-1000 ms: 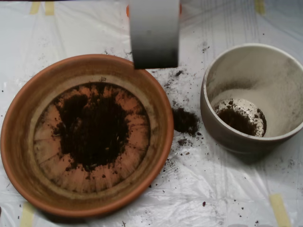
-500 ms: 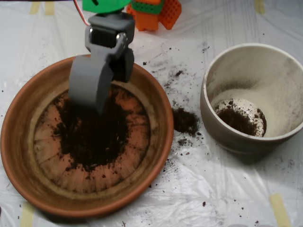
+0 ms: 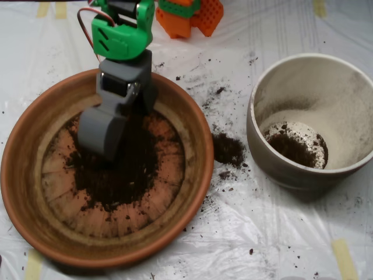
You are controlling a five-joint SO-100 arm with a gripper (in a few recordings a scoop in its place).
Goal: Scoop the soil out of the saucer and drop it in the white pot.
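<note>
Clear crinkled plastic sheet (image 3: 280,233) covers the table, taped down with pale yellow tape strips (image 3: 344,256), dusted with stray crumbs. Large round shallow terracotta-orange clay saucer (image 3: 26,192) sits at left, wide smooth rim, radial ridges on base. Dark crumbly loose soil (image 3: 125,175) lies heaped at the saucer's centre. Round deep off-white pot (image 3: 349,93) stands at right, a narrow gap from the saucer, walls stained dusty grey-brown, a small dark patch of soil on its bottom. Green and grey arm (image 3: 119,41) reaches in from the top over the saucer's far rim. Grey clamshell scoop (image 3: 100,133) has its tip down in the soil's upper-left edge; it's open. Spilled soil clump (image 3: 228,149) lies on the plastic between saucer and pot. Orange block parts (image 3: 198,14) at top edge.
</note>
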